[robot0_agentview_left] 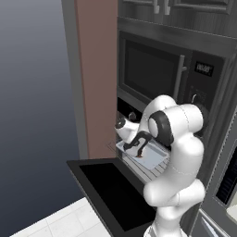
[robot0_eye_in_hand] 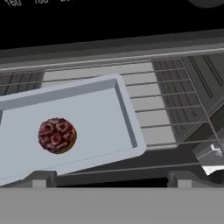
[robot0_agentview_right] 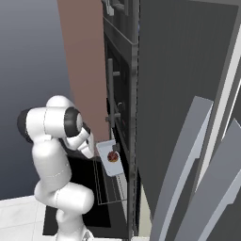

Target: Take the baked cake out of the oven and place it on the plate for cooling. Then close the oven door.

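Observation:
A small round cake [robot0_eye_in_hand: 57, 134] with dark red topping lies in a light grey tray [robot0_eye_in_hand: 100, 109] on the oven's wire rack [robot0_eye_in_hand: 164, 103]. From the left base view the tray [robot0_agentview_left: 150, 159] sits at the mouth of the oven [robot0_agentview_left: 131, 115], above the oven door [robot0_agentview_left: 109, 187], which hangs open and lies flat. My gripper [robot0_eye_in_hand: 113, 179] hovers just in front of and above the tray's near edge, open, with nothing between its fingertips [robot0_eye_in_hand: 43, 178]. It also shows over the tray [robot0_agentview_left: 135, 148]. The cake [robot0_agentview_right: 113, 156] appears from the right too. The plate is out of view.
A microwave [robot0_agentview_left: 152, 69] with a vertical handle sits above the oven. A brown side panel [robot0_agentview_left: 97, 78] stands to the left and tall grey cabinet fronts [robot0_agentview_right: 188, 94] to the right. Pale floor tiles [robot0_agentview_left: 60, 222] lie below the open door.

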Robot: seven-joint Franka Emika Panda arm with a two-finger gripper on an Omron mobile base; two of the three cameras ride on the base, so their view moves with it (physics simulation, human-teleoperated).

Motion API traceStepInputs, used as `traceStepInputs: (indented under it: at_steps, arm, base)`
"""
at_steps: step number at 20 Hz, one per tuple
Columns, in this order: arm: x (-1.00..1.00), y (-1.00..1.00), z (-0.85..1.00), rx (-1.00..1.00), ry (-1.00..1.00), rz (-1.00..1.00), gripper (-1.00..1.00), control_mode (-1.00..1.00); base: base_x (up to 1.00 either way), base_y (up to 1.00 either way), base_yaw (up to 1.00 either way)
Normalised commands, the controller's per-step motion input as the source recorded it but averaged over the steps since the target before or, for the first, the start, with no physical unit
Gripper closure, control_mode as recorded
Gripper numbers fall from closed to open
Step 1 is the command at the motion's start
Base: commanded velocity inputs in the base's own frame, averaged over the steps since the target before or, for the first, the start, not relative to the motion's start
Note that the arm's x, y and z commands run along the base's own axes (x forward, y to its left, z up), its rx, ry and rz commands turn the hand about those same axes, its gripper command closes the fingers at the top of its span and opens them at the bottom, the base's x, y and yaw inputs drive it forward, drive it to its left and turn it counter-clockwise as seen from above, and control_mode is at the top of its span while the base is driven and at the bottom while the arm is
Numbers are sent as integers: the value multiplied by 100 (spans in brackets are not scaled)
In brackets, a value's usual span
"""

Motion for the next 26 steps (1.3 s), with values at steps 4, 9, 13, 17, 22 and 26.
traceStepInputs:
  at_steps: [4, 9, 13, 17, 22, 26]
  arm:
    - [16, 8, -32, 0, 0, 0, -100, -100]
    - [9, 2, -35, -3, -3, 0, -100, -100]
    - [23, 1, -42, -5, -5, -3, -100, -100]
    - [16, 3, -40, -4, -2, -6, -100, -100]
    - [11, 5, -45, -2, 0, -9, -100, -100]
    - [14, 4, -37, 0, 0, -12, -100, -100]
  base:
    - [0, 0, 0]
    - [0, 0, 0]
    - [0, 0, 0]
    - [0, 0, 0]
    - [0, 0, 0]
    - [0, 0, 0]
